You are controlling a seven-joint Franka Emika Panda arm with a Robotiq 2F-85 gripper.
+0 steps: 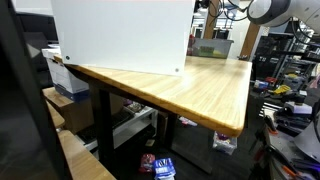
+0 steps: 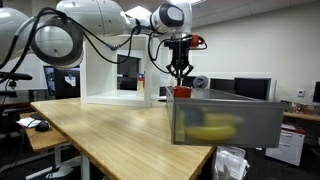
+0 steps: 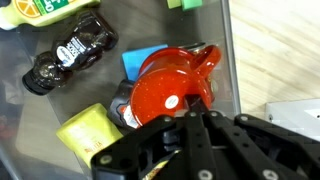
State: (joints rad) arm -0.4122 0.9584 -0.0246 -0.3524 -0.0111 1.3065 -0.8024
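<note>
In an exterior view my gripper [image 2: 180,78] hangs straight down over the near end of a translucent grey bin [image 2: 250,112] on the wooden table [image 2: 100,130]. A red cup [image 2: 180,92] sits at the fingertips, at the bin's rim. In the wrist view the gripper [image 3: 192,102] is shut on the rim of the red cup [image 3: 165,85], which has a white sticker. Under and around it in the bin lie a dark sauce bottle [image 3: 70,55], a blue item [image 3: 143,60] and a yellow-green pack [image 3: 88,130].
A tall white box [image 2: 110,75] stands on the table behind the arm and also shows in an exterior view [image 1: 120,35]. The bin [image 1: 212,47] sits at the table's far end. Desks, monitors [image 2: 250,88] and cluttered shelves surround the table. The bin wall [image 3: 230,60] runs beside the cup.
</note>
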